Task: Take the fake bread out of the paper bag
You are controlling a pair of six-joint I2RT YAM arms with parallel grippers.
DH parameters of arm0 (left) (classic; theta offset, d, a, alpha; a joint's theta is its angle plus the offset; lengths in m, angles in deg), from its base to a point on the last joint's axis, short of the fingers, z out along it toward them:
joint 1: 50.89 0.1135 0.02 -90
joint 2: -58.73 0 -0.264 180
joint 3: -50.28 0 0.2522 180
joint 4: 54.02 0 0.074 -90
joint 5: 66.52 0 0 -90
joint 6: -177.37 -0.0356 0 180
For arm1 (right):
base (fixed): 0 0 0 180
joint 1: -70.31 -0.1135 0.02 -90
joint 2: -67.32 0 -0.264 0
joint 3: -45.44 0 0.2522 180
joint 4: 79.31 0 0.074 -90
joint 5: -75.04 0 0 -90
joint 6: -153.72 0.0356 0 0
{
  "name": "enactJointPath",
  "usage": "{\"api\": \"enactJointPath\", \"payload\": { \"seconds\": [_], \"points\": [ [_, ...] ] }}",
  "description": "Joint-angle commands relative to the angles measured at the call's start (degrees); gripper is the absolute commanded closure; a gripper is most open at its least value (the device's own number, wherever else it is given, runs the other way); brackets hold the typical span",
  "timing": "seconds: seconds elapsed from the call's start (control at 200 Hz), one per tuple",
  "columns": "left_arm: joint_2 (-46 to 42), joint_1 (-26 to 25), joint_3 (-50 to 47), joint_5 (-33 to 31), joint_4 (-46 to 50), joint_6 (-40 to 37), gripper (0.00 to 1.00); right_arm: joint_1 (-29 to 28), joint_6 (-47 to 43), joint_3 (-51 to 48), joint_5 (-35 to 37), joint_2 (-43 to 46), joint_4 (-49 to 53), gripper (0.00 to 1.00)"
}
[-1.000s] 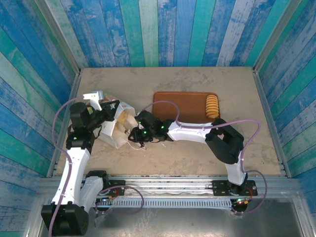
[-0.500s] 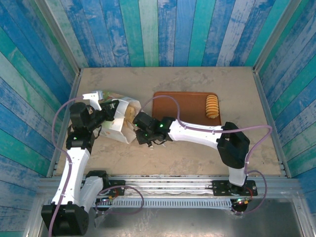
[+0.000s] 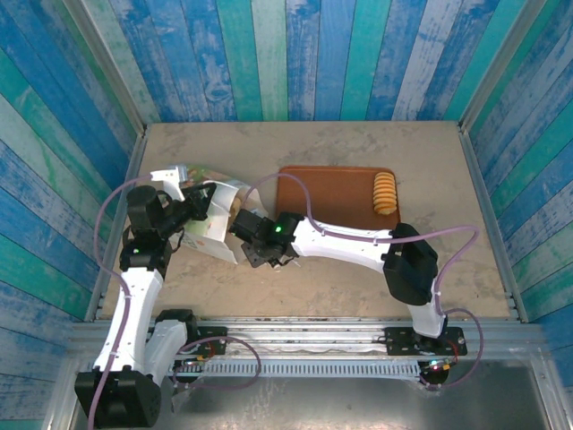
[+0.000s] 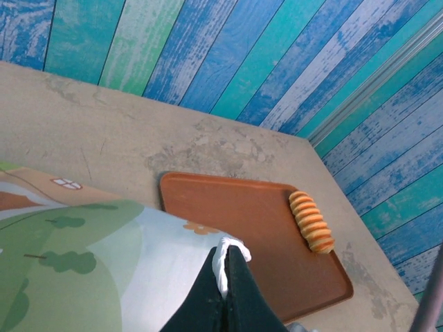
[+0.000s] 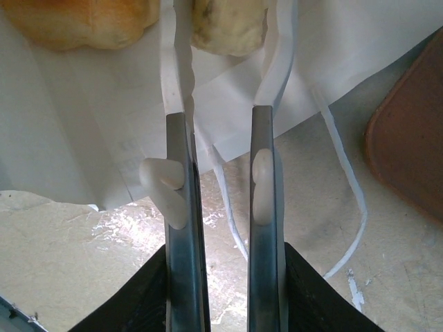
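Top view: we log right gripper [image 3: 240, 220] moved slightly right, still at mouth of white paper carrier bag [image 3: 208, 235], which has shifted. Left gripper [image 3: 203, 202] still clenched on bag rim. Ridged golden toy roll [image 3: 385, 193] unmoved on flat brown tray [image 3: 322, 190].
Left wrist: jaws pinched shut on white bag edge.
Right wrist: fingers [image 5: 181, 104] straddle pale toy bread piece [image 5: 228, 24] inside bag; grasped or not, we cannot tell.

We see a robot test cell: a left arm [image 3: 132, 291] and a right arm [image 3: 349, 242] bolted to a metal rail [image 3: 313, 345] at the near edge of a beige surface [image 3: 340, 143]. Blue-green plank walls [image 3: 295, 58] box it in, and fake bread [image 3: 385, 193] lies on a tray [image 3: 322, 193].
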Motion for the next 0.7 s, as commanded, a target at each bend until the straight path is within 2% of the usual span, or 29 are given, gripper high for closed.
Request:
{"api": "enactJointPath", "payload": {
  "seconds": [0.0,0.175,0.511,0.691],
  "points": [
    [-1.2,0.2,0.4,-2.1,3.5,-3.2,1.00,-0.5,-2.8,-0.8,1.1,1.1,-0.5,0.61],
    [-2.5,0.3,-1.2,-2.4,2.9,-2.8,1.00,-0.5,-6.1,-3.2,-3.8,2.1,-3.6,0.57],
    [-2.9,0.3,-1.6,-3.4,3.4,-3.0,1.00,-0.5,-5.7,-10.9,-18.4,6.5,-20.3,0.52],
    [-2.9,0.3,-1.7,-3.7,3.3,-2.9,1.00,-0.4,-4.6,-11.8,-20.9,6.2,-23.3,0.51]
  ]
}}
